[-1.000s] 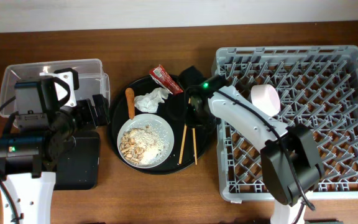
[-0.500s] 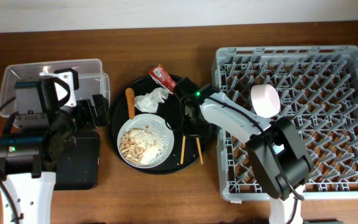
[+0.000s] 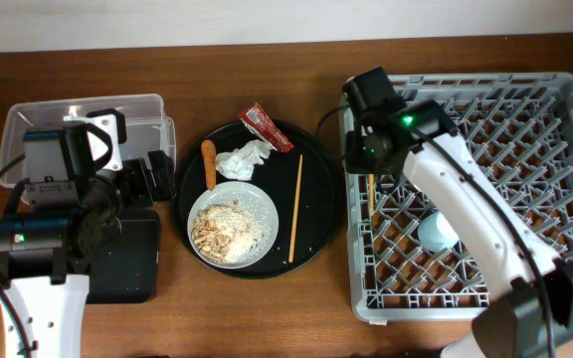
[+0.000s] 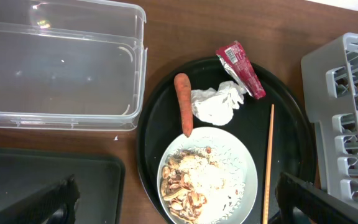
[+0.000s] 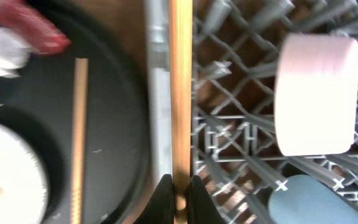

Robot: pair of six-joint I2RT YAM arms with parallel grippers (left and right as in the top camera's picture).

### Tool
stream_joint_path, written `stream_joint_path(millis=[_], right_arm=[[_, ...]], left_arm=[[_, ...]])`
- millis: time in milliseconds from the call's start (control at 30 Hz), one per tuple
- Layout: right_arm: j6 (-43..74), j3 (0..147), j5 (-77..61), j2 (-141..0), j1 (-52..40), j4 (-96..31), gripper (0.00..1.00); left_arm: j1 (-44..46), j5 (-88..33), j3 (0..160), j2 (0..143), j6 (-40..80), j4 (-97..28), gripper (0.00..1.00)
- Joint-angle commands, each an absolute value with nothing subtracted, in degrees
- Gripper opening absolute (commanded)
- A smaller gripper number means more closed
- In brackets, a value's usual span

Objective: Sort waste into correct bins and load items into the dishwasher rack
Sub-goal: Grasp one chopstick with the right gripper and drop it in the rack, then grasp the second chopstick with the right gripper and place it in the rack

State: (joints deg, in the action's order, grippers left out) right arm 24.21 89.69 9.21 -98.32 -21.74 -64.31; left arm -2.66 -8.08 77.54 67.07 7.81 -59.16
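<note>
While clamped, one chopstick point(image 5: 180, 93) parallels the rack point(image 5: 158, 124) rim.

Right gripper point(image 5: 179, 190) has moved from the 3 o'clock side of the round tray point(image 3: 321, 224) to the 10 o'clock edge of the dishwasher rack point(image 3: 525, 82), clamped on one chopstick point(image 5: 180, 93). Only the second chopstick point(image 3: 295, 209) now lies on the tray.

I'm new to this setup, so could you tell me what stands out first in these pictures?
The large grey dishwasher rack fills the right side, and the right gripper is shut on one wooden chopstick at the rack's left edge. On the round black tray in the middle, the other chopstick lies beside a plate of beige food scraps.
</note>
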Motion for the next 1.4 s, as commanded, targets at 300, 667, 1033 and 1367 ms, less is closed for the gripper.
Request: stream_joint_path(millis=[300,667,1033,1367], right_arm=[[25.9,85.0,4.1,-102.7,-34.2,-52.4,0.49],[36.5,84.0,-0.9,-123.0,-37.0,-49.0,0.17],[25.2,87.5,14.2,-97.2,-32.8,-55.3,0.04],[18.9,83.9,7.4,-101.8,-22.9,-58.5,0.42]], left_arm=[[-2.8,-7.6,78.1,66.9,8.3,-59.1,1.00],[-2.8,-7.6,78.1,66.9,8.3,-59.1,1.00],[-2.8,-7.6,78.1,66.9,8.3,-59.1,0.99],[-2.8,-7.6,78.1,66.9,8.3,-59.1,1.00]])
